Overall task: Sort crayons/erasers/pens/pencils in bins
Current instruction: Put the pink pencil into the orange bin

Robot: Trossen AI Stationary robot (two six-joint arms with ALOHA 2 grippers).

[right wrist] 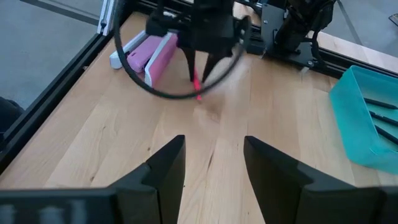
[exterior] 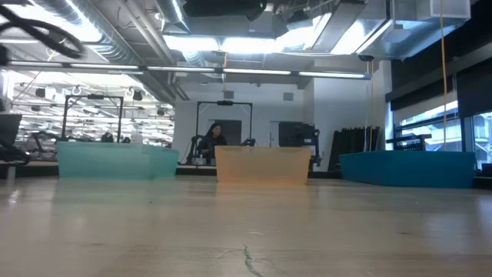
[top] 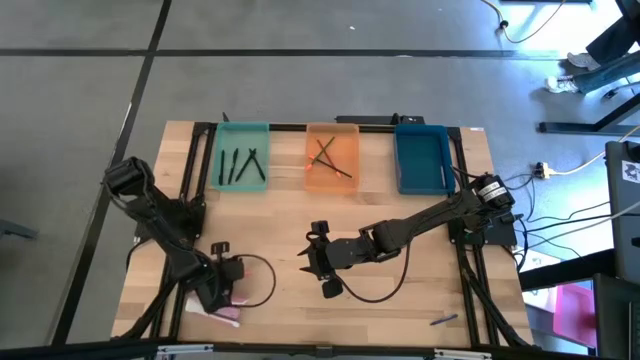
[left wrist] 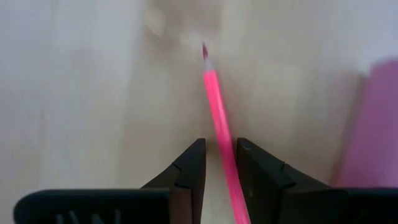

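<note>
Pale wood surface [top: 290,230], black-framed, on grey floor. Bins at twelve o'clock: teal bin [top: 243,158] with pens [top: 241,165], orange bin [top: 332,158] with pencils [top: 330,160], blue bin [top: 421,160]. Left hand [left wrist: 219,165] at seven o'clock, closing on a pink pencil [left wrist: 218,121], erasers [right wrist: 152,53] just beside. Right hand [right wrist: 213,158] mid-surface, spread, holding nothing. A seated person [exterior: 215,138] in the room behind.

The pink pencil [left wrist: 217,118] is running out of the left wrist view between the left gripper's fingers [left wrist: 189,177], so its near end is being cut off. Beside the pencil, a pink eraser [left wrist: 373,124] is showing only as a blurred slab, cropped at the edge. From above, the left gripper [top: 228,272] is hiding the pencil almost entirely.
</note>
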